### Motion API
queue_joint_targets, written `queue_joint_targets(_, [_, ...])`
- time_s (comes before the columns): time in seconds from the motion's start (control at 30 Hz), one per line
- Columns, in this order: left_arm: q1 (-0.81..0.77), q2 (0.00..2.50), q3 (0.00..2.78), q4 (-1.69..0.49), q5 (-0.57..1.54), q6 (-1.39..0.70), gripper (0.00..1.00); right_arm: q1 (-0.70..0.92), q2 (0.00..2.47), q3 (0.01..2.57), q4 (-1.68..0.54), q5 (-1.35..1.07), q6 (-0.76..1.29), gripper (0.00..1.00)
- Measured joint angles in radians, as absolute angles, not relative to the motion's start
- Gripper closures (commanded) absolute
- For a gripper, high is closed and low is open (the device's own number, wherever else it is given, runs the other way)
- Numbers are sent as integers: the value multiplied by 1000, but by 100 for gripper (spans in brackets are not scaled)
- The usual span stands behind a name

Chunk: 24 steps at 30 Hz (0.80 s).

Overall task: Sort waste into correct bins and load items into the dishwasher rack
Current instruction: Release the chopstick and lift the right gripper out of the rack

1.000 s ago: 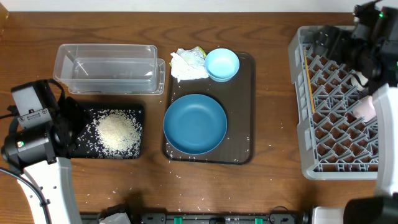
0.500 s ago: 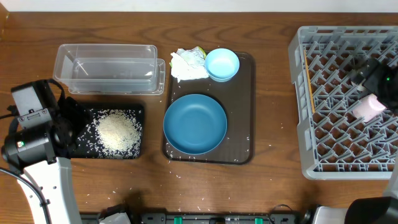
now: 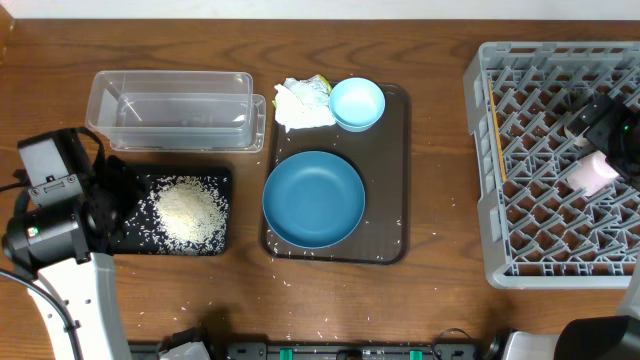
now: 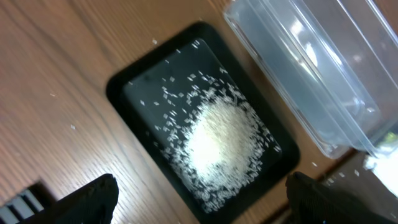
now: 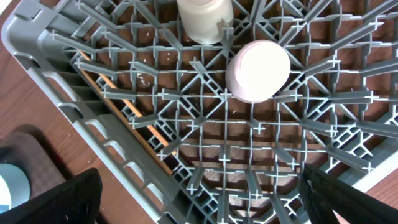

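overhead, the pink cup (image 3: 592,172) lies in the rack (image 3: 480,130), right arm (image 3: 612,125) now drawn aside, bowls (image 3: 313,198) still to load; left wrist, left gripper (image 4: 200,202) gapes empty by the rice (image 4: 221,140); right wrist, right gripper (image 5: 199,202), wide open, empty, above the released cup.

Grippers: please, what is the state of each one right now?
Left gripper: open, holding nothing, above the black tray.
Right gripper: open, holding nothing, above the dishwasher rack.

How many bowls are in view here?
2, both on the dark brown serving tray: the large dark-blue bowl in its middle, the small light-blue bowl at its far edge. None seen in the grey plastic rack.
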<state>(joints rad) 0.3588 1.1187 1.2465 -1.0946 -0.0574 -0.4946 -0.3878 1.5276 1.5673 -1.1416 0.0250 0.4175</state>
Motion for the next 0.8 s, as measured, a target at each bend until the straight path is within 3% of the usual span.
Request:
queue_joint_targets(0.37, [359,1119,1246,-1206,434,-498,2,-388,1528,1567,-1142,22,418,1])
queue_joint_targets(0.6, [376,1119,1246,-1229,340,-499,2,-388,1528,1567,-1142,22,418,1])
queue_joint_targets(0.8, [503,1119,1246,-1233,219,-546,2,-388,1528,1567,-1142,22,418,1])
